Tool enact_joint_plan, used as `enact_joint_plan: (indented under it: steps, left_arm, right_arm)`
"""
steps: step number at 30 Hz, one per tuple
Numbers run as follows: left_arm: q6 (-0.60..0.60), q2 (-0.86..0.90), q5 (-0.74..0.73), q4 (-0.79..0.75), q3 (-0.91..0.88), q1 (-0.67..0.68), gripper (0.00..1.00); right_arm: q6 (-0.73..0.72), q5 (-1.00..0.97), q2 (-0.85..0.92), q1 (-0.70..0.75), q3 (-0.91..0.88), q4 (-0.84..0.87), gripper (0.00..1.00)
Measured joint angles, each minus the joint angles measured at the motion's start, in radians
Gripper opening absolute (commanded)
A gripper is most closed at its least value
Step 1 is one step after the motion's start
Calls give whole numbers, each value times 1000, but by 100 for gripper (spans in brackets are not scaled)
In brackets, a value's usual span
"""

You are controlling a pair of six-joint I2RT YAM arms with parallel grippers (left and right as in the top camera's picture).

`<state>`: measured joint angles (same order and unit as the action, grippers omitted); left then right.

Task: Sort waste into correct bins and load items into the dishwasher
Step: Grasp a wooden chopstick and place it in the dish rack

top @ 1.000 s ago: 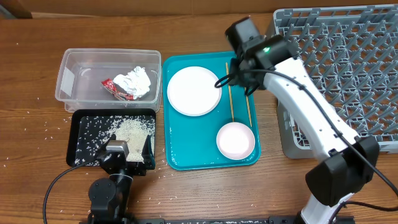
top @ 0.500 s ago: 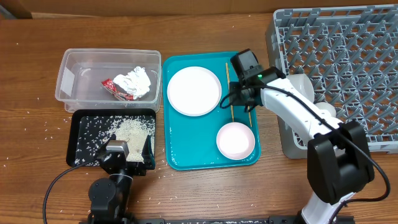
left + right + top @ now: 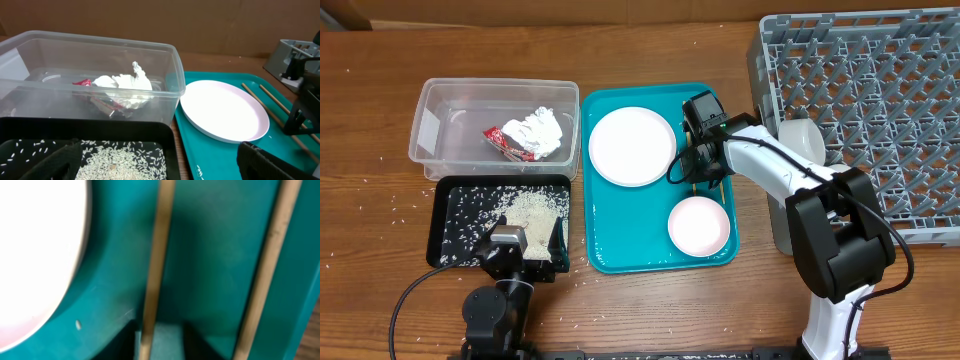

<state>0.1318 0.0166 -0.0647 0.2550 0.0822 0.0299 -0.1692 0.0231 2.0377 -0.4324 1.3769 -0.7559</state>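
Note:
Two wooden chopsticks lie on the teal tray. My right gripper is down on them and closing. In the right wrist view its fingers straddle the left chopstick, and the other chopstick lies apart to the right. A white plate and a pink bowl sit on the tray. The napkin and wrapper lie in the clear tub. Rice lies in the black tray. My left gripper is open and empty above it.
The grey dish rack fills the right side, with a white cup or bowl at its left edge. Loose rice grains are scattered on the wooden table around the black tray. The tub stands against the teal tray's left side.
My right arm has swung down and toward the front, lowering its gripper from above the tray's far end onto the chopsticks. The left arm has not moved.

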Motion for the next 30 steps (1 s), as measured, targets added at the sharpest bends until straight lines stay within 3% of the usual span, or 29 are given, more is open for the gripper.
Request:
enact_joint_plan:
  steps: [6, 11, 19, 24, 30]
  left_arm:
    - [0, 0, 0, 0, 0, 0, 100]
    - [0, 0, 0, -1, 0, 0, 100]
    - [0, 0, 0, 0, 0, 0, 100]
    - [0, 0, 0, 0, 0, 0, 100]
    - [0, 0, 0, 0, 0, 0, 100]
  right_arm:
    - [-14, 4, 15, 6, 66, -126, 4]
    - [-33, 3, 8, 52, 254, -268, 4]
    - [-38, -61, -183, 200, 385, -398, 4]
    - [48, -196, -251, 353, 401, -467, 4]
    - [178, -264, -233, 468, 331, -428, 4]
